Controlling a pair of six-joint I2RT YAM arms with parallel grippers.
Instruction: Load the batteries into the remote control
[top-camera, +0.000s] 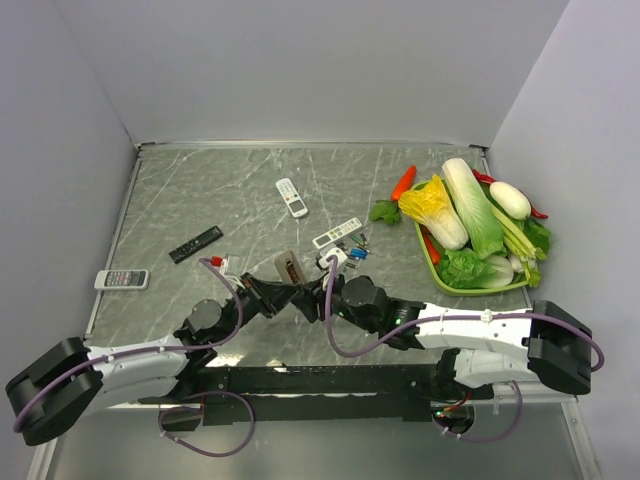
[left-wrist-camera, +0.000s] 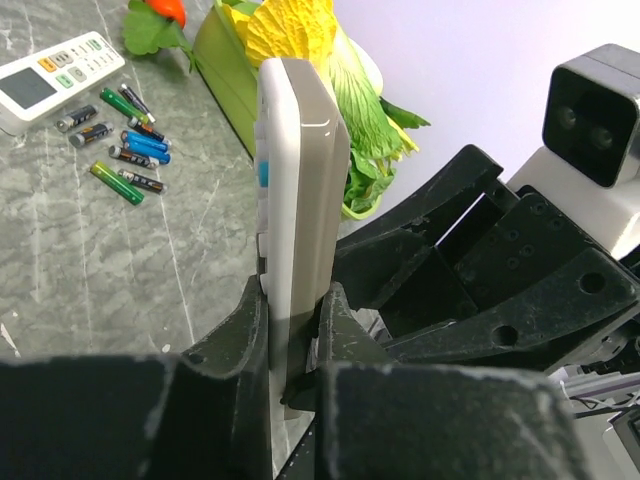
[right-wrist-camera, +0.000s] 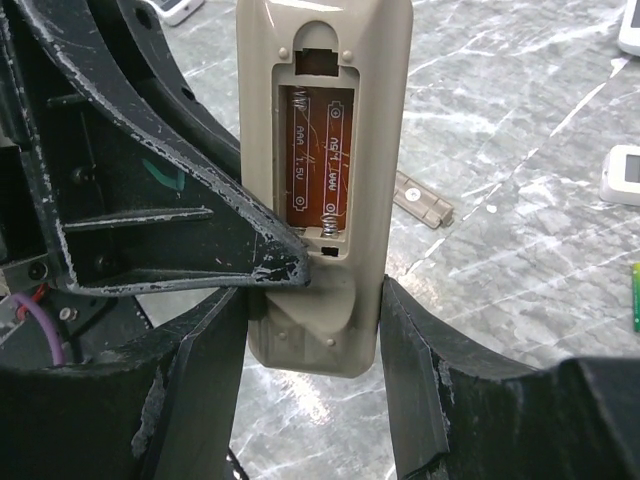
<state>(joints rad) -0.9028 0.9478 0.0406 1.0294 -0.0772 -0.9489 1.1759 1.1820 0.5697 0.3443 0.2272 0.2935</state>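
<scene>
Remote control stands upright, held off the tabletop. We see the left pincer clamped across its front and back, the right pincer gripping its sides, and its battery bay uncovered. Nearby, batteries lie loose on the tabletop.

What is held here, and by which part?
The remote control, at its battery-bay end: left fingers pinch its front and back faces, right fingers grip its two long edges.

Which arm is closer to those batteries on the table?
Right: its jaws grip the remote control just left of the batteries; the left jaws clamp it from farther left.
</scene>
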